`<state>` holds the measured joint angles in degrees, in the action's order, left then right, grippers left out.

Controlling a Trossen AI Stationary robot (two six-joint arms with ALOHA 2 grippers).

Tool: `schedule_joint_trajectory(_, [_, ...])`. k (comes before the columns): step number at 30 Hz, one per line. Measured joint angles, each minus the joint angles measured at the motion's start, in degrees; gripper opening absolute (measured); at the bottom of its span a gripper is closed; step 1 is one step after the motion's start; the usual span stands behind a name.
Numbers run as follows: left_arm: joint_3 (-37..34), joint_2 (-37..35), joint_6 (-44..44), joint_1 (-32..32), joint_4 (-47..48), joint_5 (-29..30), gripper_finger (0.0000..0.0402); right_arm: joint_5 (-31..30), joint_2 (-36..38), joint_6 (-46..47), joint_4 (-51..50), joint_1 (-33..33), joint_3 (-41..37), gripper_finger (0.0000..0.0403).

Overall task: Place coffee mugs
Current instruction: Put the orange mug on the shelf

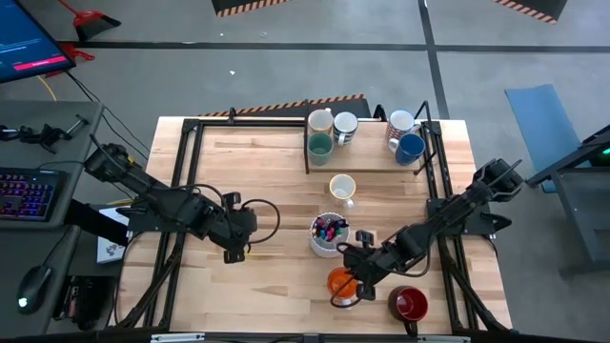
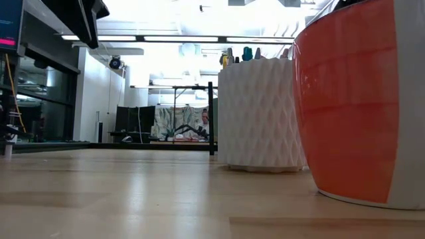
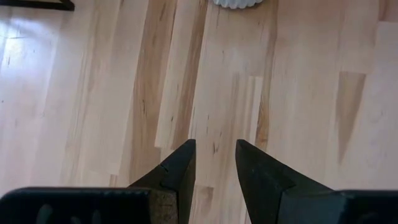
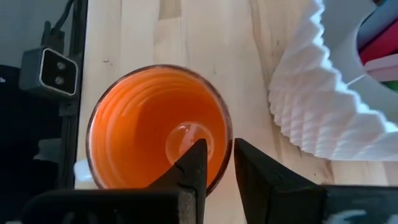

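No text or label can be read.

Grey floor (hazard-striped tape); bright ceiling lights, dark table frame.

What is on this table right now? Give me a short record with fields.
right gripper: part open at the orange mug rim, one finger inside
orange mug: upright on the table, beside the pen cup
left gripper: open, empty, over bare wood
dark red mug: front edge, right of the orange mug
pale yellow mug: mid-table, behind the pen cup
back edge: cream mug, white mug, teal mug, grey-white mug, blue mug
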<state>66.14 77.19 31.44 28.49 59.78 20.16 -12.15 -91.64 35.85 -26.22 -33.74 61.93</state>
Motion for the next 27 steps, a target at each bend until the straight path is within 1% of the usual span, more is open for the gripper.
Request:
schedule_joint_trajectory(5, [0.0,0.0,0.0,0.0,0.0,0.0,0.0103,0.3,-0.6,0.3,0.8,0.0,0.0,0.0061])
schedule_joint_trajectory(12, [0.0,0.0,0.0,0.0,-0.1,0.1,0.0103,1.6,-4.6,1.5,2.2,0.5,0.1,0.0061])
schedule_joint_trajectory(17, [0.0,0.0,0.0,0.0,-0.2,0.1,0.0104,1.7,-4.7,2.4,4.1,0.8,0.1,0.0057])
schedule_joint_trajectory(20, [0.0,0.0,-0.1,0.0,-0.3,0.2,0.0104,1.9,-4.7,2.8,4.1,0.9,0.1,0.0044])
schedule_joint_trajectory(24, [0.0,0.0,-0.1,0.0,-0.4,0.4,0.0104,2.8,-4.7,2.7,3.6,0.9,0.1,0.0009])
schedule_joint_trajectory(27, [0.0,0.0,-0.1,0.0,-0.4,1.4,0.0104,2.8,-4.7,2.8,3.6,0.9,0.0,0.0007])
